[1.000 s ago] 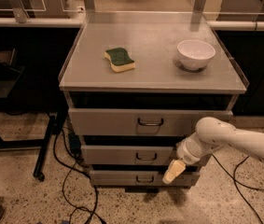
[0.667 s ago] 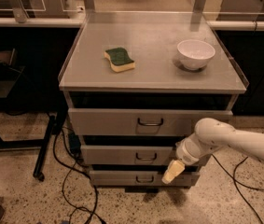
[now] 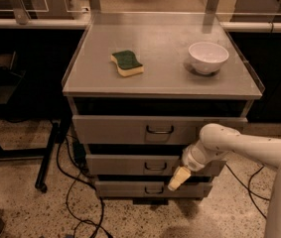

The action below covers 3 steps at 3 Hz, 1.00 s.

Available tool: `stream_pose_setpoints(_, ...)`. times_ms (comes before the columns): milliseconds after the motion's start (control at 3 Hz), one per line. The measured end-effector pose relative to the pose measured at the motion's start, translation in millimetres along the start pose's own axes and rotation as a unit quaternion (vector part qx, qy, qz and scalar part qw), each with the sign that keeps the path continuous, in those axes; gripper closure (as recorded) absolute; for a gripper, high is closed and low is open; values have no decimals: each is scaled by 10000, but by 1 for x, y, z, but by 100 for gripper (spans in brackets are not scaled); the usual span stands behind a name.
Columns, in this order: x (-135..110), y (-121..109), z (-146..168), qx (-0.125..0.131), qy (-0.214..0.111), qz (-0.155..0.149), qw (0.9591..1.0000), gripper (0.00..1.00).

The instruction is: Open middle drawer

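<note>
The grey cabinet has three drawer fronts stacked under its top. The middle drawer (image 3: 125, 163) is the mid-sized front, with a small dark wire loop handle (image 3: 155, 167); it sits slightly forward of the drawer below. My gripper (image 3: 178, 178), with cream tips on a white arm coming in from the right, hangs in front of the middle drawer's lower right part, right of and a little below the handle, not touching it.
The taller top drawer (image 3: 115, 129) and the narrowest bottom drawer (image 3: 125, 188) sit above and below. A green-and-yellow sponge (image 3: 127, 63) and a white bowl (image 3: 208, 57) rest on the cabinet top (image 3: 165, 78). Black cables (image 3: 75, 202) lie on the floor at left.
The gripper has shifted slightly left along the middle drawer's lower edge. The drawers have not moved.
</note>
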<state>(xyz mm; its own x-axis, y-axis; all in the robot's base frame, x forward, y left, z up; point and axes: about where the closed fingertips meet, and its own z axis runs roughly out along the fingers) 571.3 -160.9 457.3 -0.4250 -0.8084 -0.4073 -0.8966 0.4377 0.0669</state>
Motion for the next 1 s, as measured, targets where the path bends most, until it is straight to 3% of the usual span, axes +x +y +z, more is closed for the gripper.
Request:
stream_pose_setpoints(667, -1, -2, 18, 21, 180, -44, 9998, 0)
stream_pose_setpoints(1000, 14, 13, 29, -160, 419, -86, 9990, 0)
